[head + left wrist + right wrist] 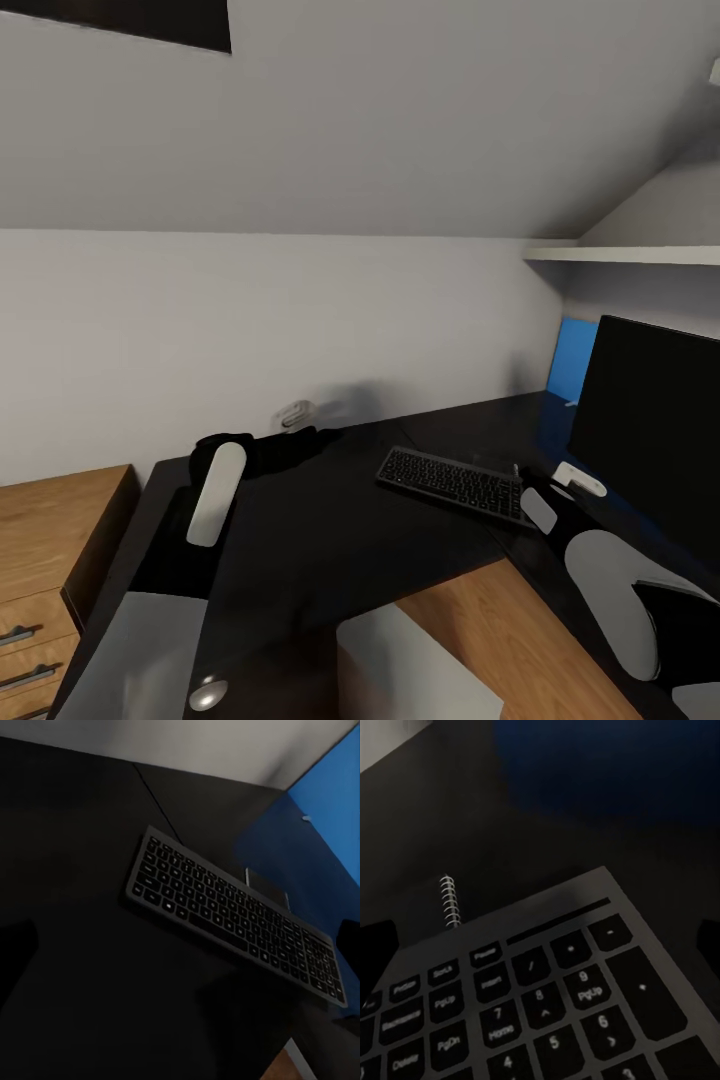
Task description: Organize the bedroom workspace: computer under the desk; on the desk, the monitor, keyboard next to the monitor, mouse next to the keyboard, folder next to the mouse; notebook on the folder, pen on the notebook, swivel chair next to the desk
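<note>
Right fingers (375,952) over keyboard (455,484), beside monitor (650,430).

The tabletop (330,530) is black with a smooth, semi-gloss finish that carries faint reflections; its side panel (500,640) shows a warm wood grain. The keyboard (455,485) has a matt dark-grey frame and matt black plastic-looking keys with pale legends. The monitor (650,430) screen is glossy black. The folder (570,368) is a smooth, saturated blue. A metallic wire spiral binding (450,901) shows beside the keyboard. The wooden chest (50,560) has a matt grain finish and metallic bar handles. The wall (300,320) is matt white
</note>
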